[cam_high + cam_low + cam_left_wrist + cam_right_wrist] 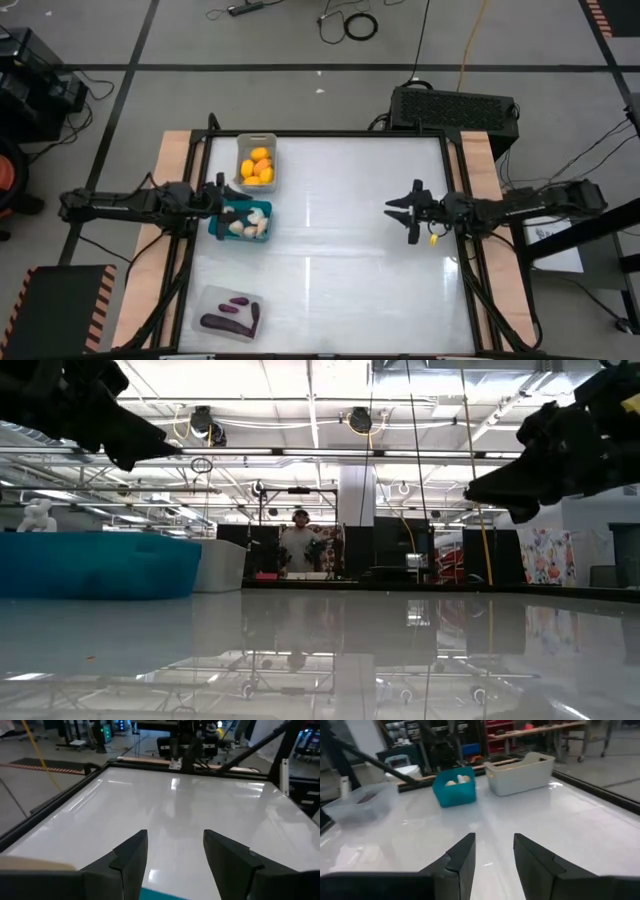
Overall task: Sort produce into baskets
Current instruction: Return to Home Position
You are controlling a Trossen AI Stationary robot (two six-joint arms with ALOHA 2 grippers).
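Along the table's left side stand three bins. Nearest is the clear bin [205,305], round-cornered, holding glossy purple eggplants [230,322]. The teal bin [215,228] holds pointed cream bulbs [250,224], and the grey bin [243,145], farthest, holds rounded orange fruits [259,167]. The left gripper [224,196] hangs over the teal bin's rim, fingers spread. Glossy white tabletop [340,260] stretches open to the right gripper [397,210], likewise spread.

Three bins (grey bin [520,775], teal bin [454,794], clear bin [355,807]), about four eggplants [222,322]
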